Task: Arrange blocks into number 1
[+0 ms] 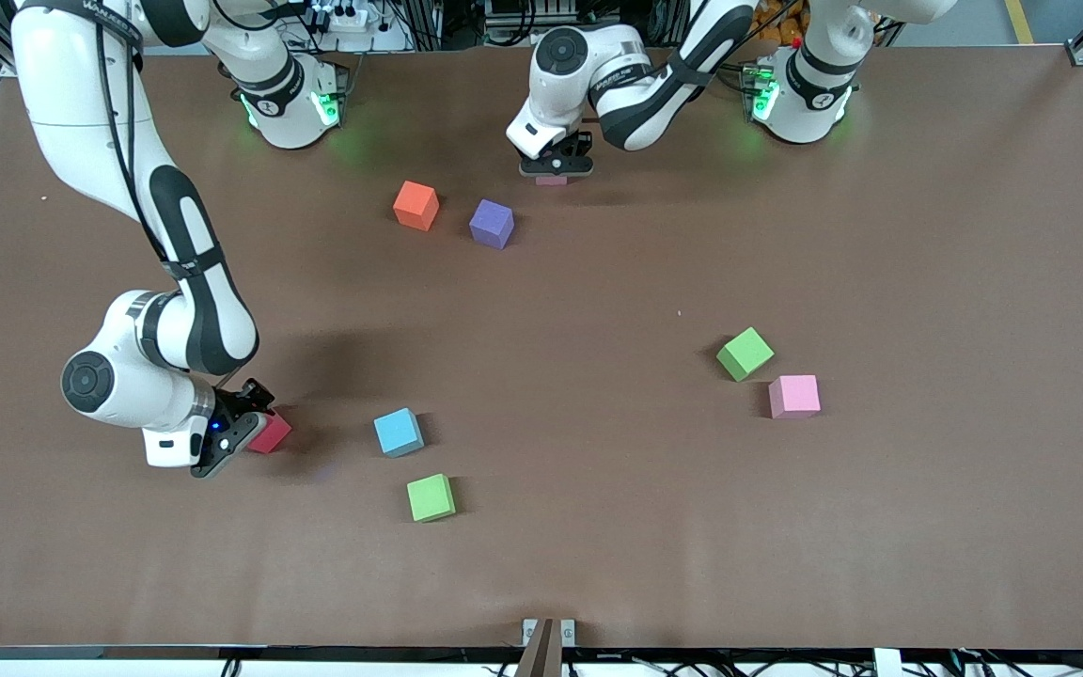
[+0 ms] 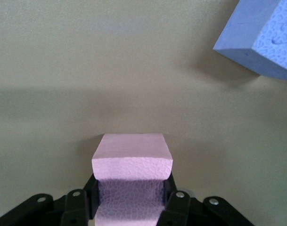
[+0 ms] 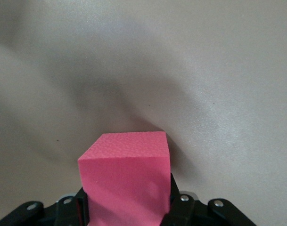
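My left gripper [image 1: 555,173] [image 2: 129,209] is down at the table near the robot bases, shut on a pale pink block [image 1: 551,180] [image 2: 132,160] whose sides are pinched in by the fingers. A purple block [image 1: 492,224] [image 2: 261,37] lies close by, nearer the front camera, with an orange block [image 1: 415,205] beside it. My right gripper [image 1: 253,435] [image 3: 127,214] is low at the right arm's end of the table, shut on a red block [image 1: 272,432] [image 3: 127,172].
Loose on the brown table [image 1: 598,564] are a blue block [image 1: 399,432], a green block [image 1: 431,497] just nearer the camera, and, toward the left arm's end, another green block [image 1: 745,354] beside a pink block [image 1: 794,396].
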Available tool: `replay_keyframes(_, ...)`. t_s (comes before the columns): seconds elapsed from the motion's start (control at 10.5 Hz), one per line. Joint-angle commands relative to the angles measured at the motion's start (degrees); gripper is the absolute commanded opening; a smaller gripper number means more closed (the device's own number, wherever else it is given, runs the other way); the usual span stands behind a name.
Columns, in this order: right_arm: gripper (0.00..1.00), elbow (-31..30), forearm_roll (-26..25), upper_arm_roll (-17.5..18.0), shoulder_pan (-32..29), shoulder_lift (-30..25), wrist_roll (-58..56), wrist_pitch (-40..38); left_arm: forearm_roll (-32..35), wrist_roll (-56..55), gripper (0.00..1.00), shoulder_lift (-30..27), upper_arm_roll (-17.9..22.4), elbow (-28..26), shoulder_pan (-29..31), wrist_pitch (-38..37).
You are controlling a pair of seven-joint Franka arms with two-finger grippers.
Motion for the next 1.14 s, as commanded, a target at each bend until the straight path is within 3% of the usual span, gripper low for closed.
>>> replay_keyframes(0.0, 0.0, -1.0, 1.0, 0.2, 2.8, -0.5, 7.7, -2.8, 2.2, -1.9, 1.0, 1.7, 1.5, 1.3, -1.1, 0.8)
replay_keyframes(0.57, 0.0, -0.2, 0.2, -0.2, 8.8, -2.4, 24.6, -7.4, 2.6, -0.6, 1.0, -4.4, 1.7, 5.0, 2.3, 0.3)
replay_keyframes(1.05, 0.0, 5.2, -2.9, 0.1, 14.5, -3.5, 42.8, -14.1, 13.2, 2.3, 1.0, -0.3, 4.6, 10.9, 1.0, 0.4)
